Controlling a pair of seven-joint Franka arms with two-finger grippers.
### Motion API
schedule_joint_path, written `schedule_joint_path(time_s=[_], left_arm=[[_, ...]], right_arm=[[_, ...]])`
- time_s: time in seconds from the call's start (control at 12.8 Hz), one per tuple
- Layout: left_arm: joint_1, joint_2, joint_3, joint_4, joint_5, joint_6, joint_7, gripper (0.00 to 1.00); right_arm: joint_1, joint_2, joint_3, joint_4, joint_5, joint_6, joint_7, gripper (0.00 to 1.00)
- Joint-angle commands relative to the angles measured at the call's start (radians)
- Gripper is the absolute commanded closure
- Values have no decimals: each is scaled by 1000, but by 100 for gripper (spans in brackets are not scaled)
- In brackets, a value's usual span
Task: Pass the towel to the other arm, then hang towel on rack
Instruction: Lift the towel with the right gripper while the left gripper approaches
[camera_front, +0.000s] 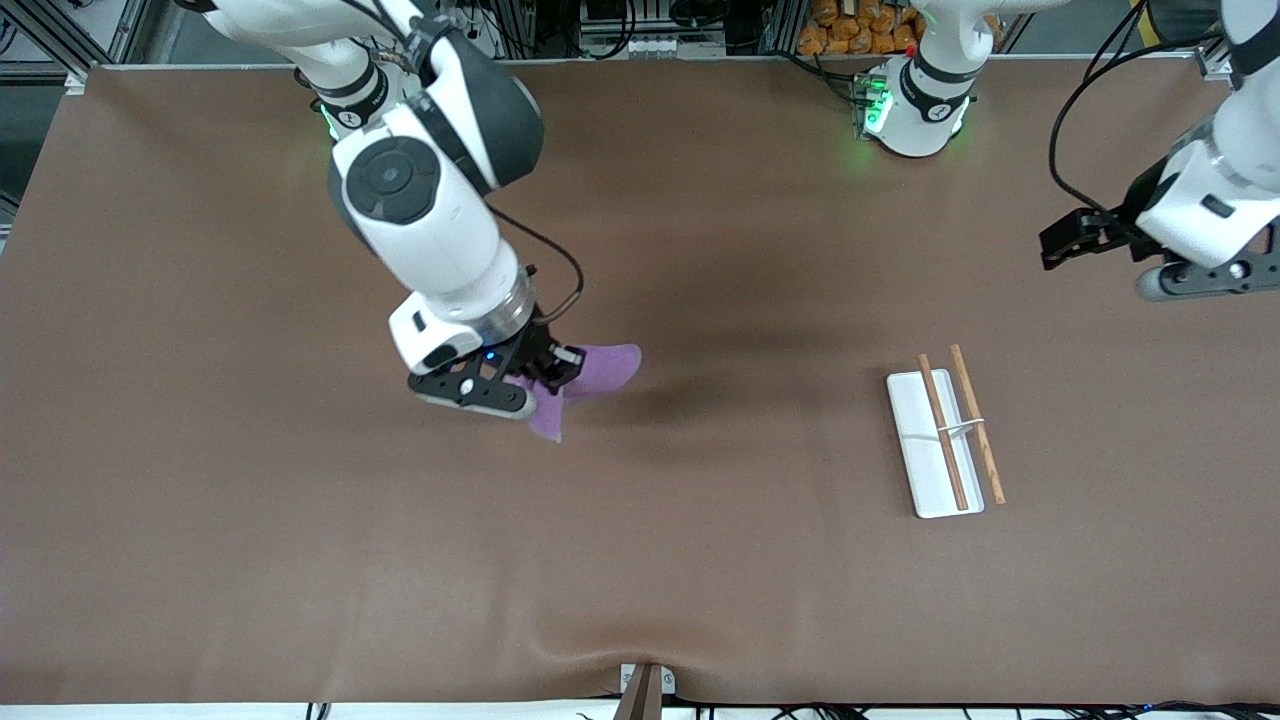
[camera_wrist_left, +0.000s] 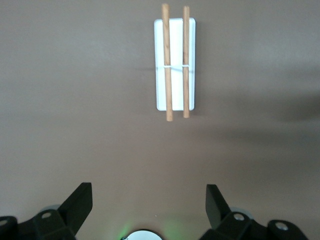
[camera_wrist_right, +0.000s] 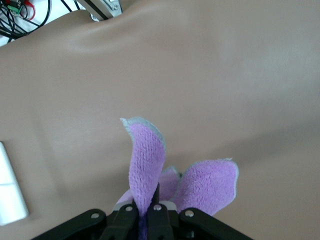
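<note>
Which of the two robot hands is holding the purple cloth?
The right tool, shut on the towel over the table's middle. The left tool hangs open, holding nothing, near the rack.

Bare tabletop between right end effector, clamped on the purple towel, and the rack: nothing in the way. Rack rods are the only obstacle, under and ahead of the left end effector, which is moving with fingers spread.
</note>
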Motion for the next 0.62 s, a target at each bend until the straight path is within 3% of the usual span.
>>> schedule_joint_path(time_s=[0.0,0.31,0.55], left_arm=[[2,38,-3,-28,-76,36,7,0],[-37,125,-9,-28,-158,106,-13,0],[-84,176,-11,-27,-227,118,-146,0]], right_arm=[[55,-5,-8,40,72,-18,198,100],[166,9,-11,81,80,53,473,100],[230,31,-14,81,80,168,616,100]])
